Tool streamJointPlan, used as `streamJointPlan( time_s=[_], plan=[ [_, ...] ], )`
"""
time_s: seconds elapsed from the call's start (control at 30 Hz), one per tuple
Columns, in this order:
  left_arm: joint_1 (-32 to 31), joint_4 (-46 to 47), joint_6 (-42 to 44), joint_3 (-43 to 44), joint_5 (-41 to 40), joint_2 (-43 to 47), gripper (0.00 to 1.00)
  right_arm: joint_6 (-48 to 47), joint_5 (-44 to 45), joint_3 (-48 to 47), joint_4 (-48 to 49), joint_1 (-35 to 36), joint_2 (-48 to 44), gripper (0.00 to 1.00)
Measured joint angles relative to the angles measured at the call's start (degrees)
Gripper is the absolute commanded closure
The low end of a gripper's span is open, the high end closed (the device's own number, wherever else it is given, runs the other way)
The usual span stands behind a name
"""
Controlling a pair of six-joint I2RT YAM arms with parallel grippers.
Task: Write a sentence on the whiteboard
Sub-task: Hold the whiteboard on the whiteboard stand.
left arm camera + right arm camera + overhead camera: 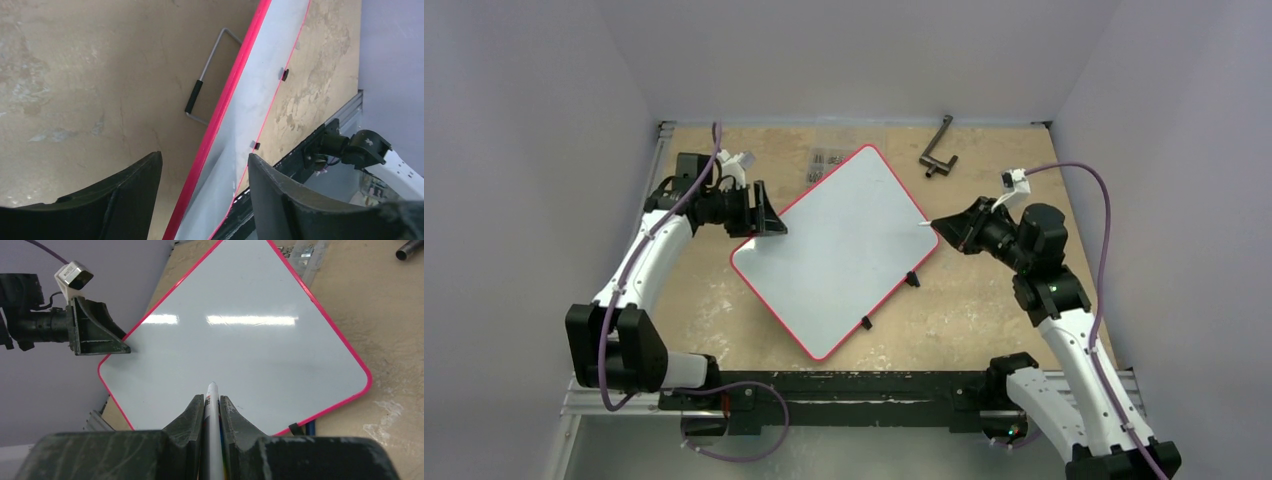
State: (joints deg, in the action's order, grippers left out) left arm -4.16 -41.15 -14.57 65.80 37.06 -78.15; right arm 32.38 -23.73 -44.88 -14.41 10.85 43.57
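Since no lettering shows anywhere on it, the task reads as not yet begun: every stroke is left to do.

Table (984, 330): bare wood, walled on three sides. There is open room near-left and near-right of the board, less at the far edge.

Whiteboard (834, 250): is propped up off the table, mid-table, turned so its corners point far, right, near and left. The surface is clean, with only lamp glare in the right wrist view. The red rim is intact all round.

Left end effector (774, 226): at the board's left corner, fingers apart with the red rim between them. No contact with the rim is visible in the left wrist view. Judgement: it is placed to pin the board while the other arm writes.

Right end effector (944, 228): clamped on a marker (212, 395), tip forward, at the board's right corner and just at the rim. I cannot tell whether the tip touches. Judgement: it has to travel inward over the board before the first letter, and the whole face is free for that.

Small items:
- A black crank tool (938, 150) sits at the far edge, apart from the board.
- A hardware packet (827, 160) sits just beside the far-left rim.
- Two black clips (912, 279) sit on the near-right rim, so wrist sweeps should stay off that edge.
- A wire stand (207, 75) with a black sleeve is behind and under the board.
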Motion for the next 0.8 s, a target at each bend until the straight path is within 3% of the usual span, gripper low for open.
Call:
streamJointPlan(
  time_s=[0.17, 0.37, 0.43, 0.5, 0.53, 0.8],
  plan=[
    [0.02, 2.23, -2.27, -4.17, 3.56, 0.63, 0.52, 0.22, -3.19, 0.13, 3.39, 0.00, 2.45, 1.00],
    [0.04, 3.98, -4.31, -6.49, 5.40, 1.51, 0.81, 0.94, -7.93, 1.25, 9.62, 0.66, 4.39, 1.00],
    [0.09, 4.31, -4.52, -6.51, 6.05, 1.73, 0.76, 1.22, -9.51, 1.84, 11.96, 1.53, 5.29, 1.00],
    [0.09, 4.70, -4.92, -6.56, 6.64, 2.05, 0.57, 1.46, -10.78, 2.32, 13.77, 2.54, 6.14, 1.00],
    [0.09, 4.94, -5.16, -6.58, 6.93, 2.25, 0.54, 1.51, -11.32, 2.45, 14.58, 3.10, 6.67, 1.00],
    [0.09, 6.05, -5.35, -6.56, 7.61, 4.52, 0.63, 1.55, -12.52, 2.54, 18.10, 6.56, 9.33, 1.00]
  ],
)
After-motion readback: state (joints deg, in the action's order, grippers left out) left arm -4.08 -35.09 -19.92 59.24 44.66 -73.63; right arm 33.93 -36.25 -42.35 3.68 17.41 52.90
